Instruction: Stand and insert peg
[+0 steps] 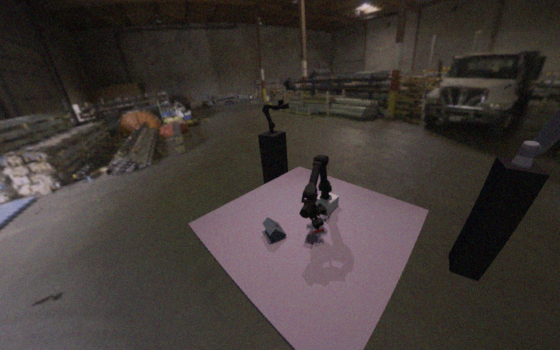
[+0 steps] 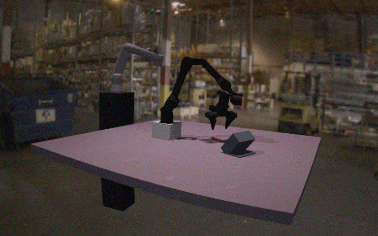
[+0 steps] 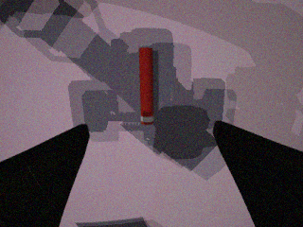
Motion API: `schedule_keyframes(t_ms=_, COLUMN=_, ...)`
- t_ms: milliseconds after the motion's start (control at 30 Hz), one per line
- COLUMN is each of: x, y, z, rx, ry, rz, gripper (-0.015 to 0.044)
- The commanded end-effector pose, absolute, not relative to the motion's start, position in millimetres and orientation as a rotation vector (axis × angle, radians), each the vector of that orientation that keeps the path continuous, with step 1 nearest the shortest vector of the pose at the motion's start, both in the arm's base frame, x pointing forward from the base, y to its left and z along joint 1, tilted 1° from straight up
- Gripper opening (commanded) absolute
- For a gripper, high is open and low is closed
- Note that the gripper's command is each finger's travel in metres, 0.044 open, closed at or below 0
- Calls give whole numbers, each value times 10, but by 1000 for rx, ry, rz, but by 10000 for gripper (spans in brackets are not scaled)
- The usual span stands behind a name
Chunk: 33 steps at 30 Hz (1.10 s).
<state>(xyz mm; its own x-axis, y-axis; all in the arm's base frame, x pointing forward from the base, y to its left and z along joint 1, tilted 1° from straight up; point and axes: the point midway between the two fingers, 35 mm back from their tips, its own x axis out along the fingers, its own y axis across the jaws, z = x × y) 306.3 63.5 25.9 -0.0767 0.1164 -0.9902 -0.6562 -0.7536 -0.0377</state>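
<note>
A red peg (image 1: 318, 230) (image 2: 215, 139) (image 3: 146, 82) lies flat on the pink table (image 1: 351, 297) (image 2: 167, 158) (image 3: 180, 199). In the wrist view it lies lengthwise up the picture, with its white band at the lower end. My gripper (image 2: 219, 129) (image 3: 151, 129) is wide open and empty, pointing down above the table. In the wrist view the banded end shows between the fingertips and the rest extends beyond them. The sloped grey panel block (image 1: 274, 230) (image 2: 239, 142) stands near the peg; its hole cannot be made out.
The arm's pale base block (image 1: 332, 203) (image 2: 166, 131) stands behind the peg. In the wrist view a dark edge (image 3: 114, 222) shows at the bottom. Black pedestals (image 1: 273, 157) (image 2: 116, 111) carrying other arms stand beyond the table. The arm's shadow falls across the peg.
</note>
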Motion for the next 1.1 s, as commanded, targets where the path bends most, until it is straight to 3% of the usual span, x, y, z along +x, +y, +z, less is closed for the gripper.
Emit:
schedule_keyframes(t_ms=0, x=3060, y=627, z=181, rx=-1669, ry=587, rz=1889, gripper=440)
schedule_keyframes(t_ms=1067, x=3069, y=624, z=-341, rx=-1669, ry=587, rz=1890, gripper=440)
